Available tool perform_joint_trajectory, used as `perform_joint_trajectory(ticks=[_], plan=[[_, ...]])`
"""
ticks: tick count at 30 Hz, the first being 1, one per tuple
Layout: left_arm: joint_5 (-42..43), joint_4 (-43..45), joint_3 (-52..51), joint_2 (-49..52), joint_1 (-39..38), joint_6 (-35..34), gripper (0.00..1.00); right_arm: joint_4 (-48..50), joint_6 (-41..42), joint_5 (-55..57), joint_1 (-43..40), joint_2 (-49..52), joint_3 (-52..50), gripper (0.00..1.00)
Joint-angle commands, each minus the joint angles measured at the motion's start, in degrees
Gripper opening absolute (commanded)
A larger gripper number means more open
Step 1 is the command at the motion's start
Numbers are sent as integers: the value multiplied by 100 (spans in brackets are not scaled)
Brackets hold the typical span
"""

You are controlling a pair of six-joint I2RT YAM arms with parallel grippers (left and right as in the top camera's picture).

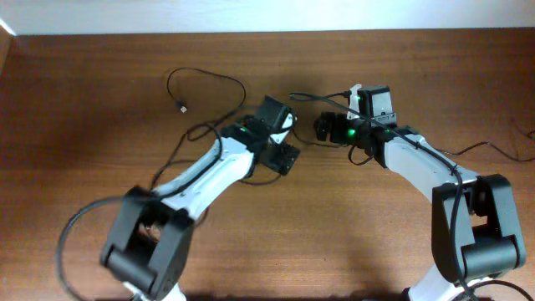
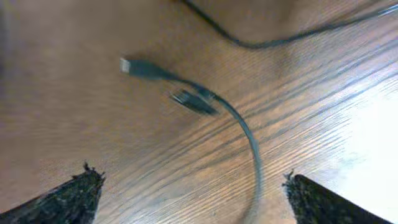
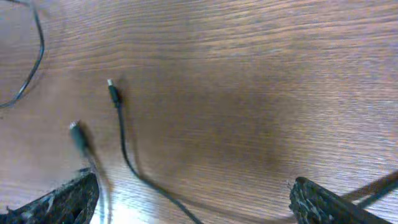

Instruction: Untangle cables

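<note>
You have a brown wood-grain table [image 1: 75, 109], with a pale strip along its far edge. The cables [image 2: 146, 70] lie loose mid-table. Your left gripper [image 2: 193, 190] and right gripper [image 3: 196, 193] are both spread wide.

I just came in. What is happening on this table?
Two robot arms are working on thin black cables lying on a wooden table. The left gripper is open over one cable end with its plug. The right gripper is open too, with two more plugs on the wood in its view. Neither holds anything at this moment. In the overhead view both grippers are near the table's middle, close to each other.
</note>
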Motion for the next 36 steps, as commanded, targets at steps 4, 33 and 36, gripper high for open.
perform_joint_trajectory(ticks=[4, 33, 36], plan=[[35, -264, 70, -942, 225, 26, 100, 28, 328, -603, 192, 52, 15, 99], [-411, -1274, -52, -1045, 3423, -2059, 99, -313, 1294, 1875, 2422, 590, 20, 49], [-411, -1290, -52, -1043, 3421, -2059, 99, -146, 1381, 1871, 2428, 752, 20, 37]])
